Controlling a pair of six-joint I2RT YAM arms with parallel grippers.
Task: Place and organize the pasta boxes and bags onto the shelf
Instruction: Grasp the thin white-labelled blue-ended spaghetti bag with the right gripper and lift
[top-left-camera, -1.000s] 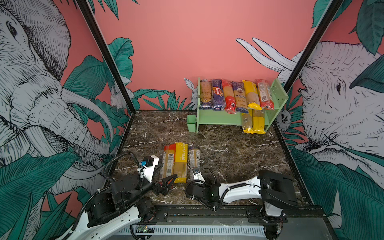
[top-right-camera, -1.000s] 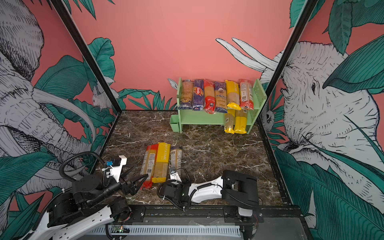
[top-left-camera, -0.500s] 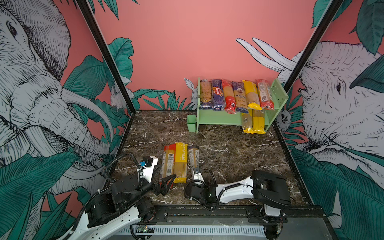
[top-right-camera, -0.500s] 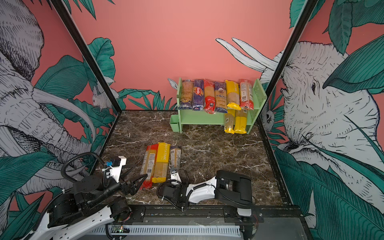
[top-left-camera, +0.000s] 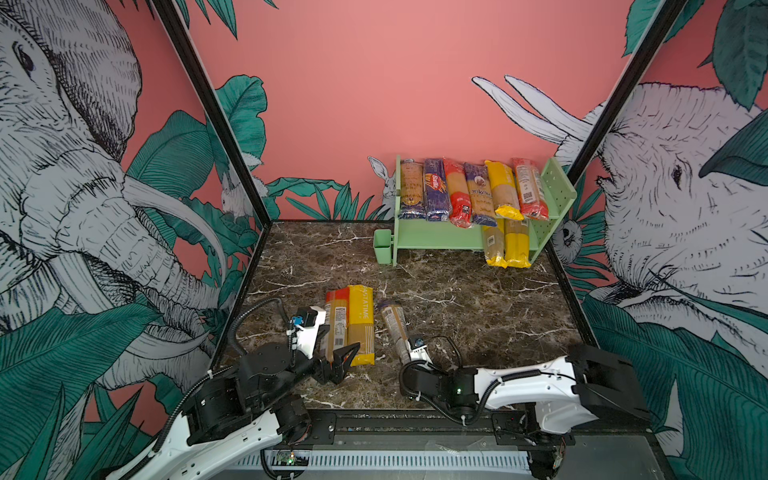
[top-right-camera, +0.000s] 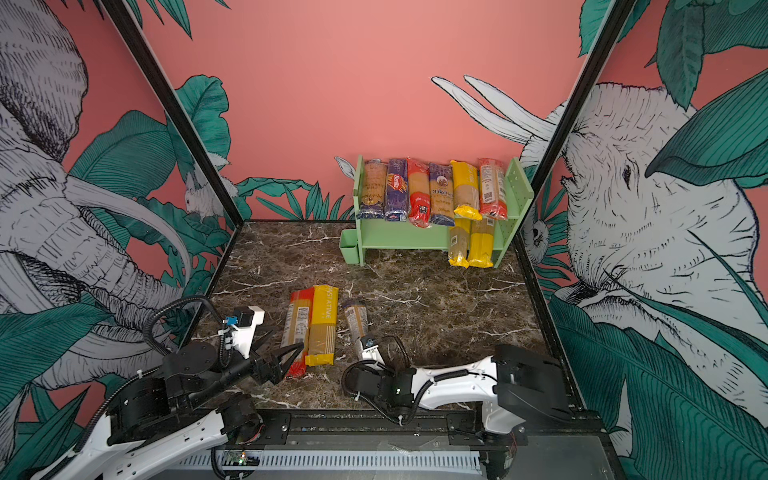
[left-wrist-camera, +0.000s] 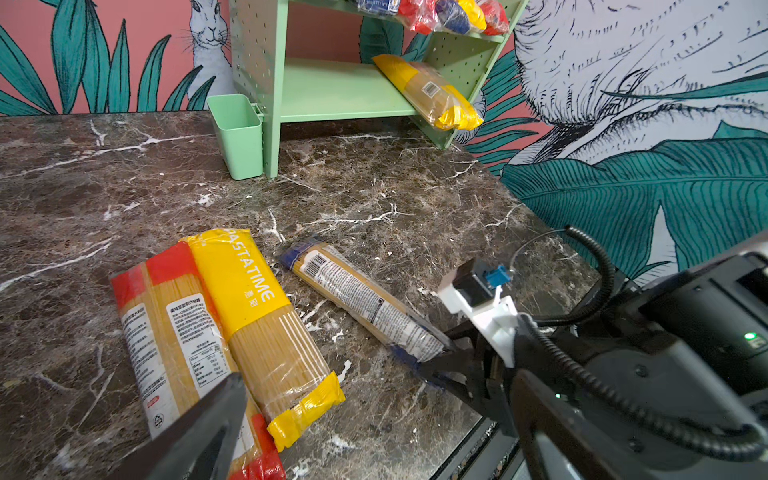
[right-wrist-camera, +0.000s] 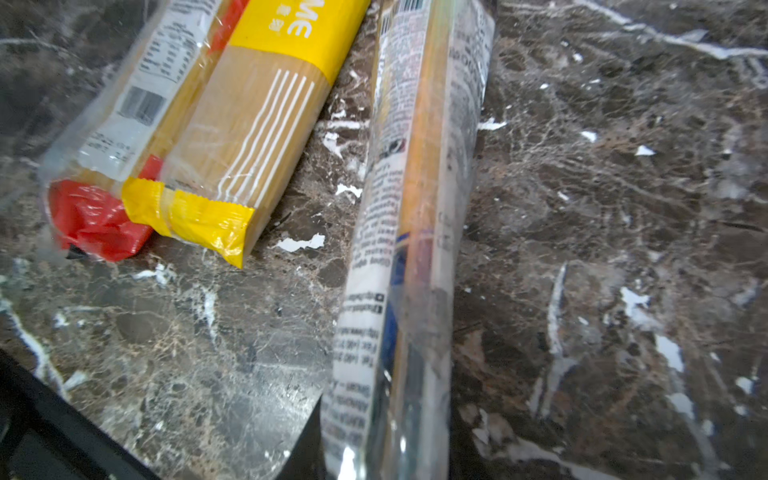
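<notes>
- Shelf is standing at the one o'clock corner of the marble table, and it is filling up. Six top-tier packs are lying side by side, and two lower-tier packs are poking out at its three o'clock end.
- Three loose packs are waiting at six o'clock on the table. The red-ended pack and the yellow pack are touching along their length. The blue-ended pack is lying just beside them at their three o'clock, slightly angled.
- Right gripper is making the news. It has just snapped from wide to narrow and is now pinching the near end of the blue-ended pack. In its own wrist view the pack is running straight out from between the jaws.
- That pack is starting to lift off the marble at its near end, as far as I can tell. The grasp seems made, so the carry toward the shelf at one o'clock should be coming, and the bare stretch of lower tier looks like the spot. Gripped by one end, a pack this long may droop.
- Left gripper is hovering over the near end of the red-ended pack, jaws spread wide and carrying nothing.
- Green cup is hanging at the shelf's nine o'clock side, playing no part.
</notes>
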